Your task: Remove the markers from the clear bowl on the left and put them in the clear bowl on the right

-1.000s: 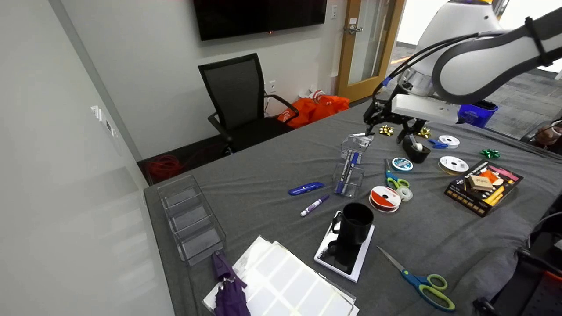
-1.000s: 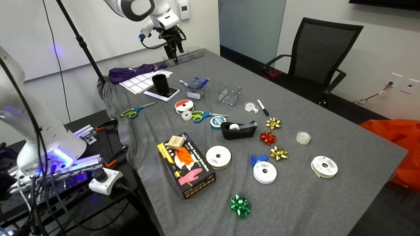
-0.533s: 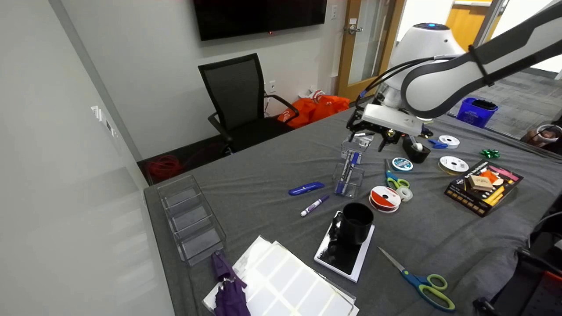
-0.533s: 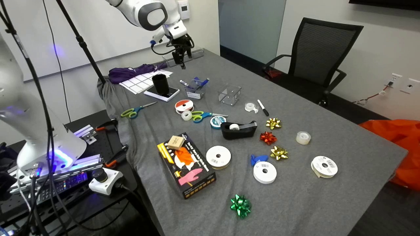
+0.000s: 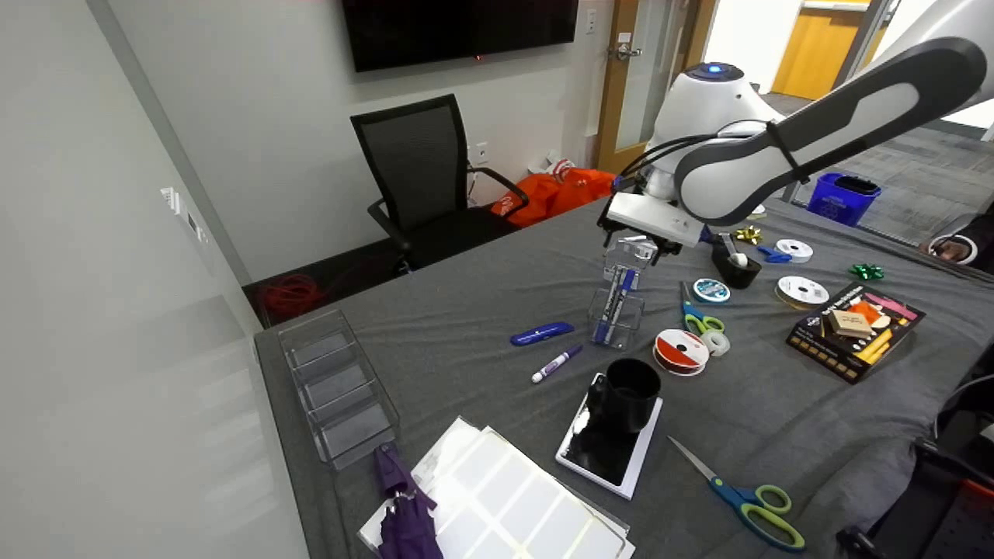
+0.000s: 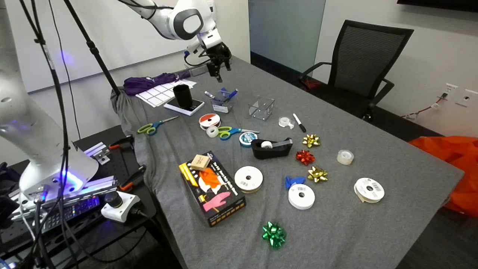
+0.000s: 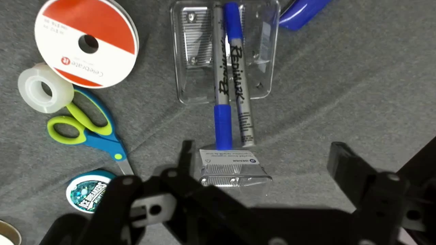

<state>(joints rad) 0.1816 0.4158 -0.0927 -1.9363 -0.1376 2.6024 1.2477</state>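
Observation:
Two markers (image 7: 222, 78) with blue caps and grey-white bodies lean in a clear bowl (image 7: 175, 51) in the wrist view, their ends sticking out over its rim. The markers (image 5: 617, 303) and this clear bowl (image 5: 641, 317) show in an exterior view, and the bowl shows again there (image 6: 220, 108). The empty clear bowl (image 5: 638, 248) stands beside it, apart; it also shows in the wrist view (image 7: 235, 166) and an exterior view (image 6: 261, 108). My gripper (image 7: 264, 149) is open with nothing between its fingers, above the table; it shows in both exterior views (image 5: 630, 250) (image 6: 224, 74).
A blue case (image 5: 541, 334) and a purple-white marker (image 5: 557, 363) lie beside the marker bowl. A ribbon spool (image 7: 87, 41), tape roll (image 7: 46, 88) and green-handled scissors (image 7: 98, 132) lie on its other side. A black mug (image 5: 629, 396) and tape dispenser (image 6: 272, 148) stand nearby.
The arm has swung across the table, moving the open gripper left in an exterior view, and right and slightly lower in an exterior view. The bowls and markers have not moved.

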